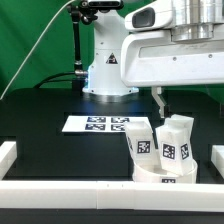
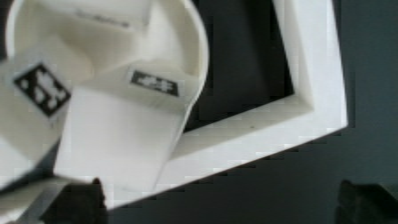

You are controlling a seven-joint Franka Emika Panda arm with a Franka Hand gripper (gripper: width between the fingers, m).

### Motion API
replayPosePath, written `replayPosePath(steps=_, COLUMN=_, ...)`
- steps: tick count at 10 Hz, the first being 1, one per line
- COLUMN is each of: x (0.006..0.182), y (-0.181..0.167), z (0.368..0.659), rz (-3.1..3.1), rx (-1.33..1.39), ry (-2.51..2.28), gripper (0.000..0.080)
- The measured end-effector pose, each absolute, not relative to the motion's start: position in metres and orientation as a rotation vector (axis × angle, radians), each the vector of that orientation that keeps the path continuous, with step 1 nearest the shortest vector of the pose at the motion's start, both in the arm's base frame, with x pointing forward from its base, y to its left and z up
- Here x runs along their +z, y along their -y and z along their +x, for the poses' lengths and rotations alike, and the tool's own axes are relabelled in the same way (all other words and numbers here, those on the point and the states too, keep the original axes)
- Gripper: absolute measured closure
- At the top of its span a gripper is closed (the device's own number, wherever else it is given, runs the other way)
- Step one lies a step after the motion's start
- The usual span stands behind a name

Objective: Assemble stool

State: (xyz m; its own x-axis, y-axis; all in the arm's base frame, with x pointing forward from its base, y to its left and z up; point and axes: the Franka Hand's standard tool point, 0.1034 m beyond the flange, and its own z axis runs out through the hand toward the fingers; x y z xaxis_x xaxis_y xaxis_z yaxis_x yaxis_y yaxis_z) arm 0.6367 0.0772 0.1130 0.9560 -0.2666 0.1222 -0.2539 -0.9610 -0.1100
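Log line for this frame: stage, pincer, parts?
stage: stool mid-assembly | pincer: open, holding nothing | seat: near front rail | legs: upright on seat | marker board: flat behind

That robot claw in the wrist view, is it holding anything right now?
Nothing is held. The gripper has its jaws spread wide with only dark table between them; the stool leg lies ahead of them, ungrasped.

green backdrop [image 1: 40, 45] behind a black table [image 1: 50, 140], white border rails [image 1: 90, 190]
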Motion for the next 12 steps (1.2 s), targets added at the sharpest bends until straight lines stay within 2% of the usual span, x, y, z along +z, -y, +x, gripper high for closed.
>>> replayPosePath(steps=4, x=0.112, y=-0.073, z=0.637, rz=-3.061, rx=-0.218, ry=-0.141, gripper=0.0151)
replayPosePath(steps=12, x=0.098, y=-0.064, z=0.630, rz=-3.036, rx=-0.220, ry=0.821, gripper=0.0151)
